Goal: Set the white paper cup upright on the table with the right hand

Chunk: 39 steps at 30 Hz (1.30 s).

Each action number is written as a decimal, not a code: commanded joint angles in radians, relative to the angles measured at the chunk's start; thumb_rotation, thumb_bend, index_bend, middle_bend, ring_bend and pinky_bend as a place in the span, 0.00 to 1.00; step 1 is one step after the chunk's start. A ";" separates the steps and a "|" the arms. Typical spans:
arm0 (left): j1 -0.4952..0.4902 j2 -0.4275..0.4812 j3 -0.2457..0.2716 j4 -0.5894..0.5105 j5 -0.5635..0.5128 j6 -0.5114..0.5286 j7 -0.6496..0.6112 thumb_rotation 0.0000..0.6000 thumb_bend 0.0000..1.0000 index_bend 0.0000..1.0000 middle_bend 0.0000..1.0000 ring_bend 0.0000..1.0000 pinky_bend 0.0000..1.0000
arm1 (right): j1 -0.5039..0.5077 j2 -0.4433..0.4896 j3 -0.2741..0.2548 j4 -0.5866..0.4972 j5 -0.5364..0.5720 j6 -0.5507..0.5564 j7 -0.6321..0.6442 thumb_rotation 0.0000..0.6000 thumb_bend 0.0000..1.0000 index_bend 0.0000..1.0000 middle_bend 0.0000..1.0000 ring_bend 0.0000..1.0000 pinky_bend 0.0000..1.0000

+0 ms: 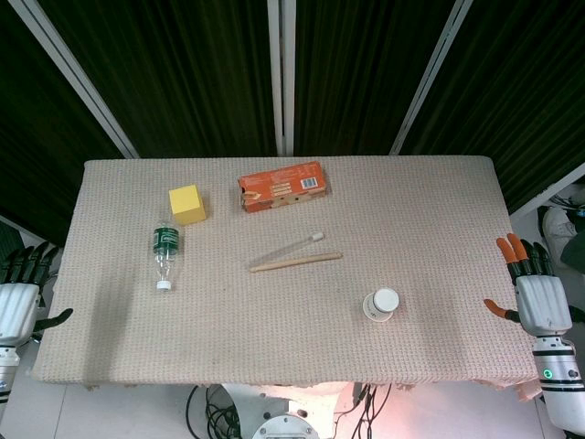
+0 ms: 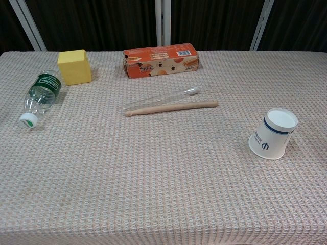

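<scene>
- White paper cup at lower right of chest view, resting upside down, wide mouth against the counter, closed base facing up and toward the camera; not yet upright.
- Right hand at right edge of head view, off the counter's edge, well apart from the cup, fingers spread, holding nothing.
- Left hand at left edge of head view, also beside the counter, fingers apart, empty.
- Likely risk: thin paper wall crushing under too firm a squeeze, or the cup sliding away on the woven cloth if nudged before being gripped.
- Further risk: incomplete turn on release, leaving the cup tipped or toppling again.
- Wooden stick and clear tube near centre, well apart from the cup; small chance of a brush on the reach in.
- Head view alone shows both hands; from above the cup reads as little more than a round disc.
- Chest view alone shows the cup's blue band and printed mark; no hand visible there.
</scene>
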 commanded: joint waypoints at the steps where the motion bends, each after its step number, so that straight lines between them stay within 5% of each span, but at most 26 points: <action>1: 0.001 0.004 0.002 0.001 0.001 0.000 -0.004 1.00 0.03 0.00 0.00 0.00 0.00 | 0.000 -0.005 -0.005 -0.001 -0.006 -0.004 -0.008 1.00 0.00 0.00 0.00 0.00 0.00; 14: 0.006 0.022 0.009 -0.044 0.006 0.004 0.017 1.00 0.03 0.00 0.00 0.00 0.00 | 0.064 0.037 -0.048 -0.083 -0.066 -0.125 -0.072 1.00 0.00 0.00 0.00 0.00 0.00; 22: 0.011 0.030 0.010 -0.056 -0.006 -0.001 0.022 1.00 0.03 0.00 0.00 0.00 0.00 | 0.183 0.091 -0.048 -0.218 -0.089 -0.296 -0.242 1.00 0.00 0.00 0.02 0.00 0.00; 39: 0.015 0.048 0.006 -0.072 -0.023 -0.007 0.017 1.00 0.03 0.00 0.00 0.00 0.00 | 0.341 0.038 -0.036 -0.307 -0.028 -0.501 -0.467 1.00 0.00 0.00 0.13 0.00 0.00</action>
